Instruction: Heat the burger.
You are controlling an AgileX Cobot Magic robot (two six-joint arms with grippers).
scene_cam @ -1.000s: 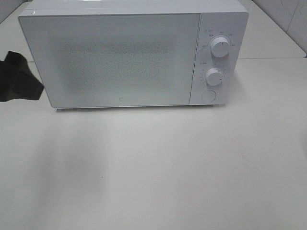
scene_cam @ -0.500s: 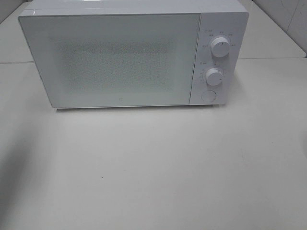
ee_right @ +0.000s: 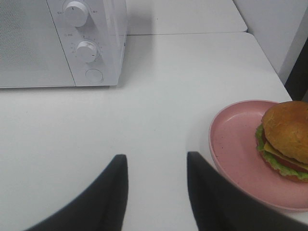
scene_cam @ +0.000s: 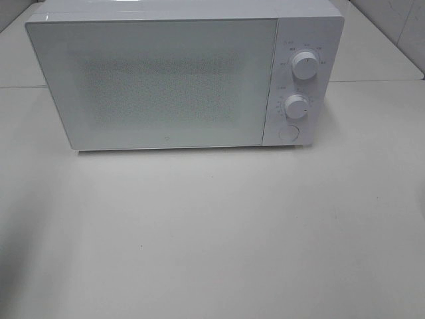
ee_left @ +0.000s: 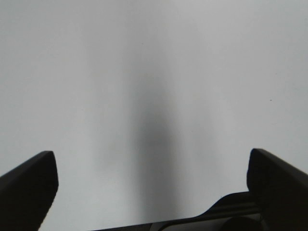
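Two end effectors idle, left (ee_left: 153, 192) spread wide over bare surface (ee_left: 144, 72), right (ee_right: 156, 190) half-parted, grasping nothing, burger (ee_right: 285, 139) just beside; opening shut microwave (scene_cam: 159, 80) seemingly next.

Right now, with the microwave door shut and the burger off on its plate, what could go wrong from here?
1. The microwave is closed, so carrying the burger over first would leave nowhere to put it.
2. The burger sits off-centre on the pink plate; tilting the plate could slide it off.
3. The right gripper is empty beside the plate's rim and could nudge it.
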